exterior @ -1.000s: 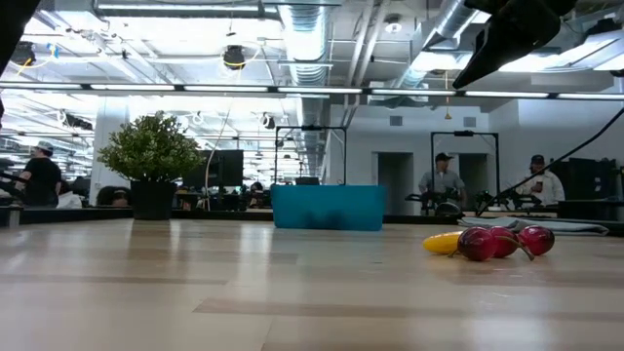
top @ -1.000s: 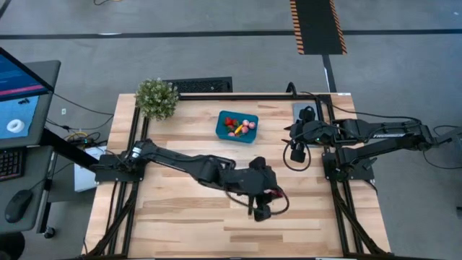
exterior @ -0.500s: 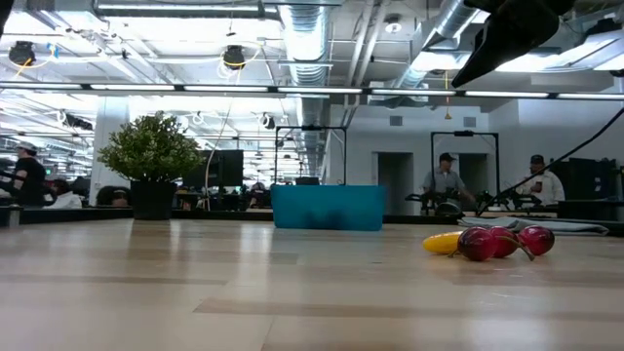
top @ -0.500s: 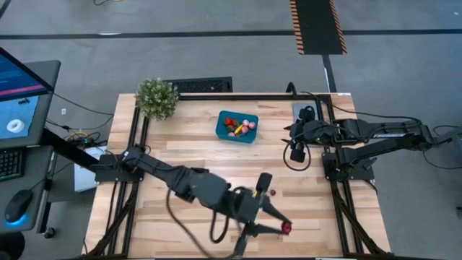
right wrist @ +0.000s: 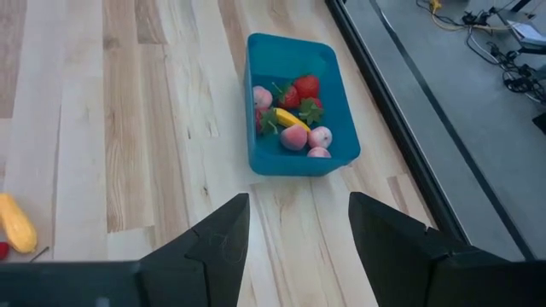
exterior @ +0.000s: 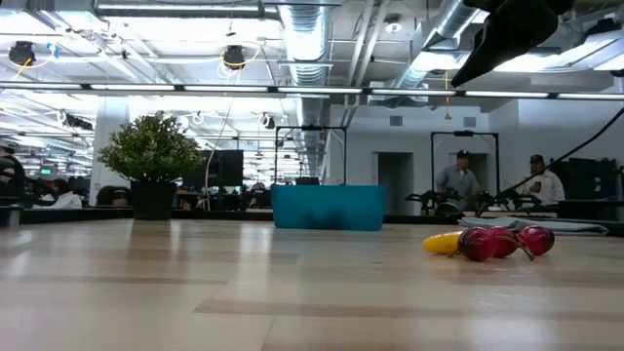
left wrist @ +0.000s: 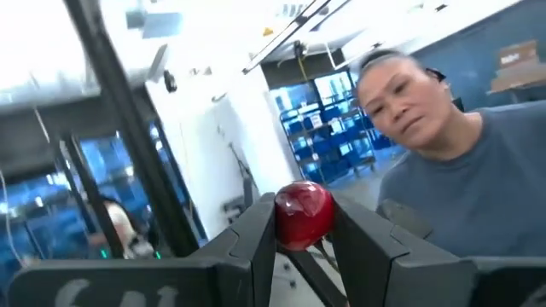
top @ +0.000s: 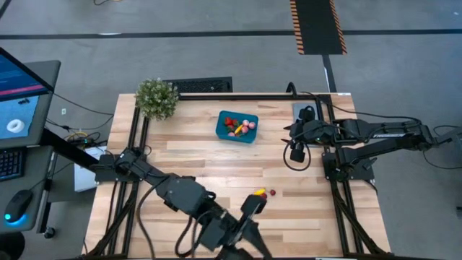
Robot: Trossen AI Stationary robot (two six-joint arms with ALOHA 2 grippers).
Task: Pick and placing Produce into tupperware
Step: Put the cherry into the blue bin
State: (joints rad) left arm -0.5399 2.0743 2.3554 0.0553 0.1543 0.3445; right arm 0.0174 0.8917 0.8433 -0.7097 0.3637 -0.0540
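1. High view: the left arm is swung way down to the near edge of the counter [top: 180,155], with its hand running off the picture's bottom edge, so you can't read the grip from here. The tupperware [top: 237,126] sits toward the far middle of the counter and already has a bunch of produce in it. A yellow piece [top: 258,193] and a small dark red bit just beside it are loose on the wood, well apart from the box. The right arm waits over the right side, its hand [top: 296,153] hanging near the counter's right edge.

2. Low view: the loose stuff reads as a yellow piece touching a cluster of cherries [exterior: 499,241]. A potted plant [exterior: 151,161] stands far off to one side.

3. Left wrist view: the left hand [left wrist: 303,226] is clamped on a shiny red cherry [left wrist: 303,213] between its fingertips, pointing up at the room (a person is in the background).

4. Right wrist view: the right hand [right wrist: 299,230] has its fingers spread, empty, looking down at the box.

5. My read: this is mid-carry. The next move calls for letting go near the front of the counter, well away from the box.
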